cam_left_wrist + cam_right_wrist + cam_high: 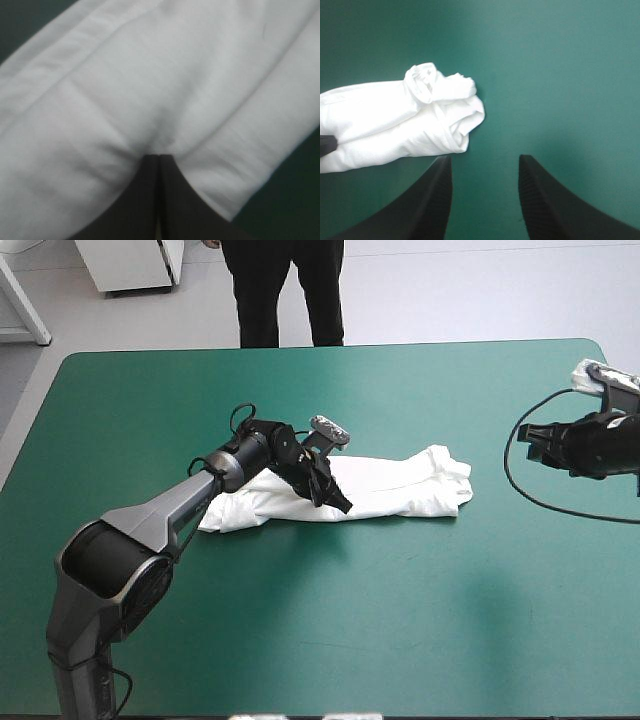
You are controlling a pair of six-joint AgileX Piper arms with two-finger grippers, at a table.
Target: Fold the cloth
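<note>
The white T-shirt (400, 485) lies as a long folded bundle across the middle of the teal-green table. My left gripper (338, 502) rests on its middle, near the front edge of the bundle. In the left wrist view the black fingers meet in one arch, and the T-shirt (150, 75) puckers at the left gripper (159, 156). My right gripper (530, 443) hovers near the table's right edge, apart from the cloth. It stands open, and in its own view the right gripper (485, 161) has the T-shirt (395, 125) ahead and to one side, bunched end nearest.
Bare teal-green cover (350, 630) runs from the bundle to the near edge, and more of it lies between the bundle's right end and the right gripper.
</note>
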